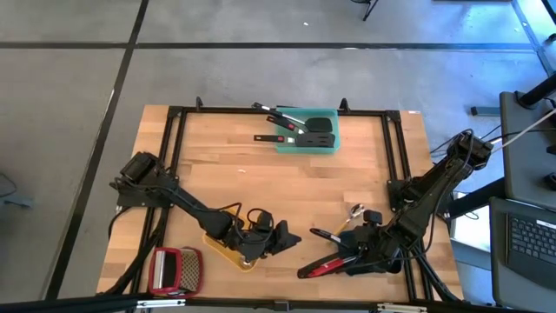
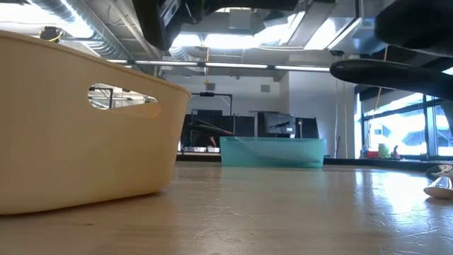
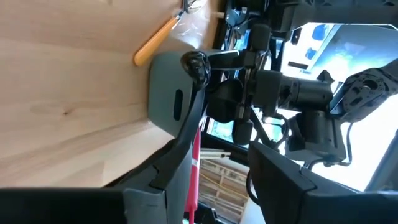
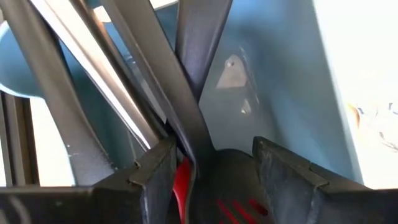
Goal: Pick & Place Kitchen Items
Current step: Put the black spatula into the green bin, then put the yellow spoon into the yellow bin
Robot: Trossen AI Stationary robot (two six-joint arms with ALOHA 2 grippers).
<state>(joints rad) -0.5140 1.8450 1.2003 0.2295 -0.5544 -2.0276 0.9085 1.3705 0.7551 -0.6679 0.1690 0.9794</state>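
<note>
Kitchen items (image 1: 323,265), among them black long-handled tools and a red one, are gathered in the grey-blue tray (image 3: 160,81) at the near right of the desk (image 1: 261,183), their handles crossed and leaning on its wall, as loosely dropped things would lie. The right gripper (image 1: 358,248) is held low over this tray; its jaws are partly open on either side of a black handle, and nothing is clamped, which suggests a release rather than a pick. Beside it, over the yellow tray (image 1: 217,246), the left gripper (image 1: 280,239) is parked with jaws parted and empty, apparently in waiting. A small metal spoon (image 1: 354,211) is left loose on the desk just beyond, probably to be collected. Farthest off, more black utensils (image 1: 291,123) are laid across the teal tray (image 1: 334,146).
</note>
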